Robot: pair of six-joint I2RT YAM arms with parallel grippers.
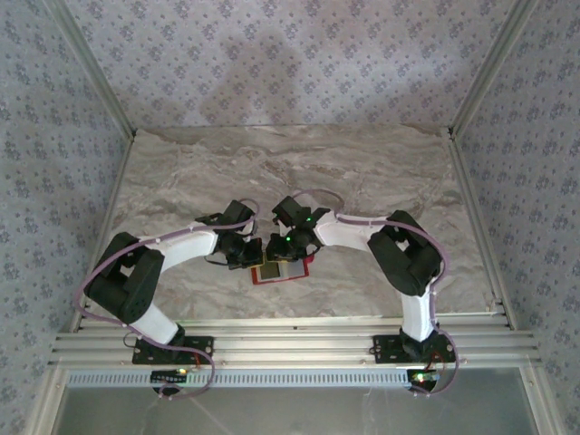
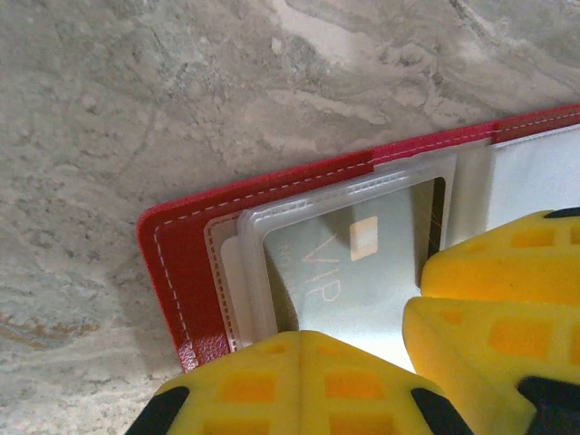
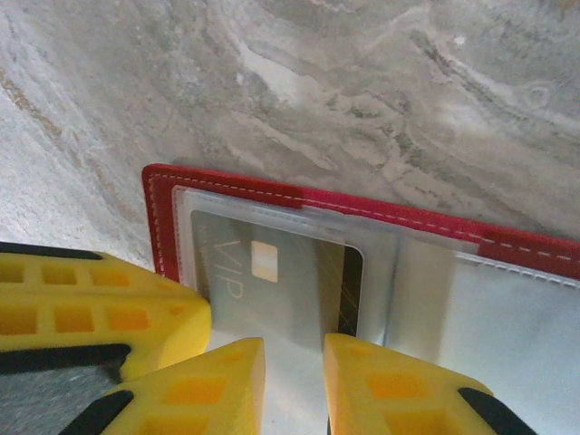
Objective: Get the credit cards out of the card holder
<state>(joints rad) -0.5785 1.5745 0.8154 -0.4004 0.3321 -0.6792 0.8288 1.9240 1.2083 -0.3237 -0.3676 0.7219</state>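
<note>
One red card holder lies open on the table, long axis running left to right.
Its pocketed silver card reads "VIP"; left jaws closed, right jaws narrowly apart over it.

Top cam: card holder half covered, cards too small to make out. Left wrist cam: VIP card near edge hidden under left pincer, holder's right half cut by frame. Right wrist cam: same card's near edge under right pincer. Pinched or just touched, can't tell.
</note>
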